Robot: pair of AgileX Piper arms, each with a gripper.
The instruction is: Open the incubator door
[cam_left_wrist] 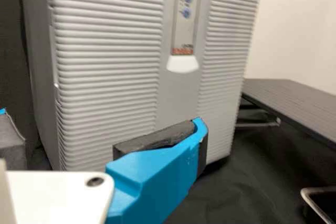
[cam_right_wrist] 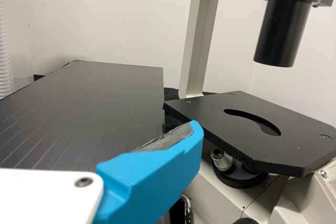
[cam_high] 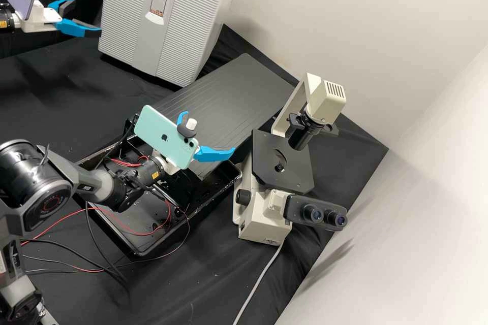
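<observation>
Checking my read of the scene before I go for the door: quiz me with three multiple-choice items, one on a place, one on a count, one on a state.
1. Where is the left gripper?
A. Over the tray
B. Beside the incubator
C. Under the bench

2. How many eyepieces has the microscope?
A. Two
B. Three
C. Four

3. How is the incubator's door?
A. Wide open
B. Half open
C. Shut

Key:
1. B: the high view has it at the incubator's side edge, and the ribbed front stands before it in the left wrist view.
2. A: a pair shows side by side in the high view.
3. C: the ribbed front sits flat against the body, with no inside showing.
</observation>
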